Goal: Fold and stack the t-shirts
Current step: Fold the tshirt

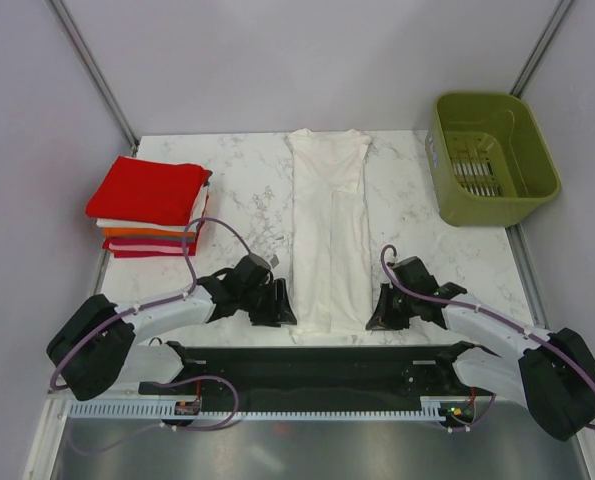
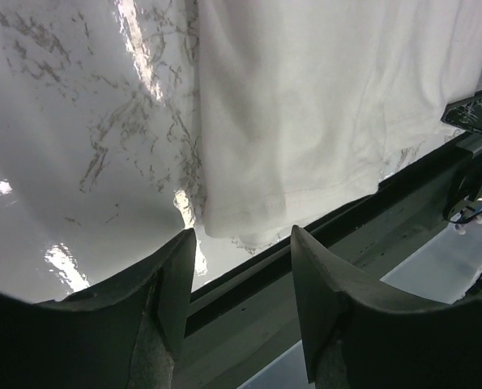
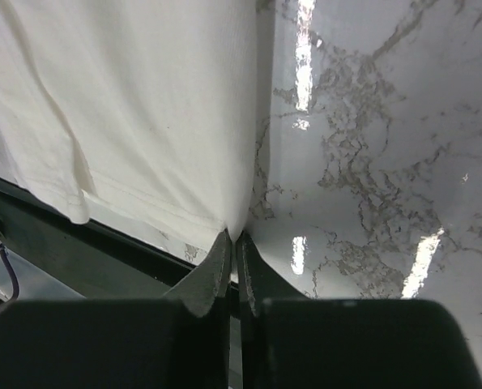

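Observation:
A large plain white t-shirt (image 1: 329, 225) lies folded into a long strip down the middle of the marble table, neck at the far end. My left gripper (image 1: 280, 305) is open beside its near left hem corner (image 2: 249, 219), not touching it. My right gripper (image 1: 376, 312) is shut on the near right hem corner (image 3: 232, 223) of the white t-shirt. A stack of folded t-shirts (image 1: 149, 205), red on top with white, orange and pink-red below, sits at the far left.
An olive-green plastic basket (image 1: 492, 160) stands at the far right, partly off the table. The black rail (image 1: 317, 360) of the arm mount runs along the near table edge, just under the shirt's hem.

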Tool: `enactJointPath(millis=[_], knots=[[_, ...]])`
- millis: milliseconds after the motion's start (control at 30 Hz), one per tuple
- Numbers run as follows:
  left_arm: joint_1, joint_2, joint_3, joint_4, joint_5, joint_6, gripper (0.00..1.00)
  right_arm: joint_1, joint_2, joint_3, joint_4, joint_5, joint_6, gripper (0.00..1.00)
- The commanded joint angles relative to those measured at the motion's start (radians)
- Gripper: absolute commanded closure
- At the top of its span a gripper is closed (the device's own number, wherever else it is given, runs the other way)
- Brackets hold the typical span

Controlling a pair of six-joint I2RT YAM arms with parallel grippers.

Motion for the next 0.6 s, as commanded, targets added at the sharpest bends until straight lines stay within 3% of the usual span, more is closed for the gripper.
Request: enactJointPath(millis=[0,200,300,433,533,567], knots=[[-0.001,-0.011,0.024,-0.030,-0.037,-0.013,0.42,0.006,-0.006,-0.017,0.007,0.022,0.003,0.95],[0.001,0.089,0.022,0.042,-0.002,-0.019,0.42,0.005,0.006,-0.020,0.015,0.015,-0.003,1.00],[-0.007,0.124,0.016,0.121,0.054,-0.045,0.48,0.006,0.002,-0.020,0.017,0.015,0.001,1.00],[-0.018,0.145,0.019,0.134,0.055,-0.049,0.66,0.006,-0.014,-0.017,0.013,0.007,0.009,1.00],[-0.018,0.125,0.024,0.093,0.046,-0.042,0.95,0.006,-0.037,-0.004,0.003,0.002,0.012,1.00],[-0.016,0.106,0.030,0.082,0.040,-0.037,0.98,0.005,-0.041,0.002,-0.005,0.002,0.012,1.00]])
